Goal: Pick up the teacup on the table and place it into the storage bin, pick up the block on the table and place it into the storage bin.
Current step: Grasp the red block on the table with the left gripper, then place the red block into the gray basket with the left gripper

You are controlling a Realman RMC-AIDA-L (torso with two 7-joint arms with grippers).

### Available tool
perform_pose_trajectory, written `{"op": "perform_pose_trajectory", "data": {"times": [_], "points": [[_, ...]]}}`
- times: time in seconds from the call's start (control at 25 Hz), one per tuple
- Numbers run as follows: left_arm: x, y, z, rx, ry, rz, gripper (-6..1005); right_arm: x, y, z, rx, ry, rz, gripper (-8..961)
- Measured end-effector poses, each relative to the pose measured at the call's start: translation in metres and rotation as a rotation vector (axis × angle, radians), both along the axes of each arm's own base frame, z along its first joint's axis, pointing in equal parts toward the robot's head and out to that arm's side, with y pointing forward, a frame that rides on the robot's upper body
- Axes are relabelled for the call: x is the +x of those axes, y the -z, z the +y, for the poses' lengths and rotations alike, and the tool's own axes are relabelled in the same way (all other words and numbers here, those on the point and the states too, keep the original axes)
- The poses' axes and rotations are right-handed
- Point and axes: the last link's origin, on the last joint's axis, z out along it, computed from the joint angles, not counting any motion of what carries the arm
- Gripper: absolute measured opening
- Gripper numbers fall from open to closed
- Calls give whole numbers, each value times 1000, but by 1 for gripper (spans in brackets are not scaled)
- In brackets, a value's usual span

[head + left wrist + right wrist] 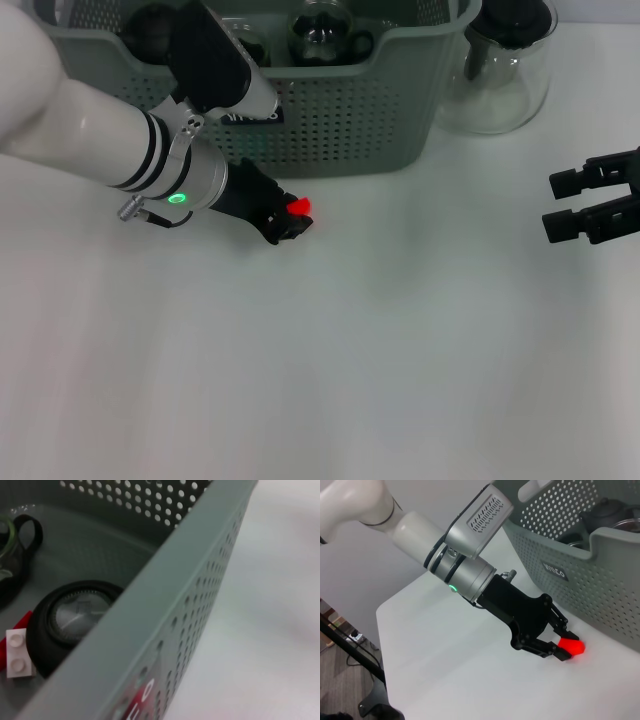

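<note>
**Left pincer clenched on red block beside storage bin**

Left pincer (292,222) low over the white tabletop (380,360), clamped on a small red block (299,207) held between its 2 black fingertips. In the right wrist view, same pincer (561,647) with the block (571,647) glowing red at its tip, just above the tabletop surface, contact with it impossible to judge.

Just beyond the pincer, the grey-green storage bin (350,120), perforated wall near the fingertips but apart from them, black label (252,116) partly hidden behind the arm. Inside the bin, seen from the left wrist: a round black lid with a clear centre (75,617), a small white 2-stud brick (19,654) touching it, a sliver of red beside that brick, and a dark looped handle (27,530) farther along the floor. Dark glass vessels inside visible from the head view; which of them is the teacup, unclear.

Past the bin's far corner from the pincer, a clear glass teapot (500,70) with black lid.

Right pincer (590,205) well away across the tabletop, released, fingers spread with nothing between them.
</note>
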Motion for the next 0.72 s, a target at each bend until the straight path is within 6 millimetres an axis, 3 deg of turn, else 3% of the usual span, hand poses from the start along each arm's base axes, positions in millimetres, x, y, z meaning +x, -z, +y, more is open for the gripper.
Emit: {"op": "perform_pose_trajectory", "data": {"times": [0.2,0.4,0.56,0.72], "points": [[-1,-2,-1,2,-20,-7,278,0,0,0,2,-3,-1,927],[7,-17,-17,-39,-56,-93,278,0,-1,0,1,0,5,927],[21,-51,-33,-112,-117,-314,279,2,-3,-1,1,6,3,927],[48,-105,-41,-169,-75,-665,279,4,-4,-3,3,12,2,928]]}}
